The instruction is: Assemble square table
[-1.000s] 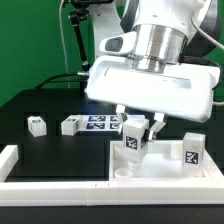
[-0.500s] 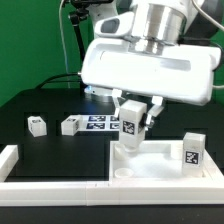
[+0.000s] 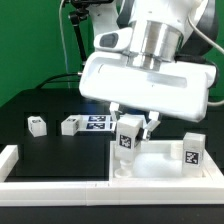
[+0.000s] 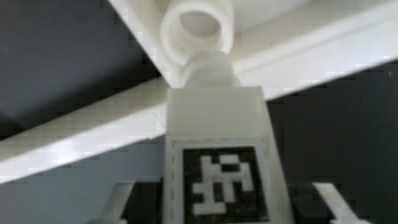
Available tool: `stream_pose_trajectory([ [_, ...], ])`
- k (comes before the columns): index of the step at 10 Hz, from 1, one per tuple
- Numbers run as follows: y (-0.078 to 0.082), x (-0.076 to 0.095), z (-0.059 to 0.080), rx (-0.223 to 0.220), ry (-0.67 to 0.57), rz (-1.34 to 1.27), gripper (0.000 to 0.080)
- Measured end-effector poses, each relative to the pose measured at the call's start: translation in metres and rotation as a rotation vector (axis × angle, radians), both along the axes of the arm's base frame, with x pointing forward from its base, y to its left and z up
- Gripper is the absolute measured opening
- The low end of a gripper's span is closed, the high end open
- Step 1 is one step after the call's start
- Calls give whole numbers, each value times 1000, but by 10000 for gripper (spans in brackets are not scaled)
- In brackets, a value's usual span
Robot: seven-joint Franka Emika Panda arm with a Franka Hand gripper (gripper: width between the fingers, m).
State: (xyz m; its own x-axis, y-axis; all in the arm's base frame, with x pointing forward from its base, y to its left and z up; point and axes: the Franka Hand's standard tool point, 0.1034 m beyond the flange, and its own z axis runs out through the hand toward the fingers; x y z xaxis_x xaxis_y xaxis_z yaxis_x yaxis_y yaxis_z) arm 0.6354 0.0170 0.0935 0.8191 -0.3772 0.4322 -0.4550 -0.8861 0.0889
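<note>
Your claw [image 3: 132, 127] grips a white leg [image 3: 127, 138], held upright over the square panel [image 3: 160, 170] at its corner on the exterior view's left. A second leg [image 3: 192, 152] stands at the right.

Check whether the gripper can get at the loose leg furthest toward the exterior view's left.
Probably not yet: the gripper is shut on a leg. Nothing covers the loose leg itself, which lies in the open on the black table.
</note>
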Motion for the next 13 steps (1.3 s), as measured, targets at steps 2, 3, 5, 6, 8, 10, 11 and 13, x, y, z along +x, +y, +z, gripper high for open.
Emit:
stream_pose_trajectory([
  [2,-2,-1,-3,-6,4,2,292],
  [3,-3,-2,-6,-10,8,2,292],
  [5,-4,-4,-15,-22,15,7,292],
  [6,-4,-5,-18,-27,17,10,292],
  [8,-3,-5,-19,-28,12,12,292],
  [10,-3,-5,-19,-28,12,13,293],
  [11,-3,-5,-19,-28,13,13,459],
  [13,-3,-5,-19,-28,13,13,637],
])
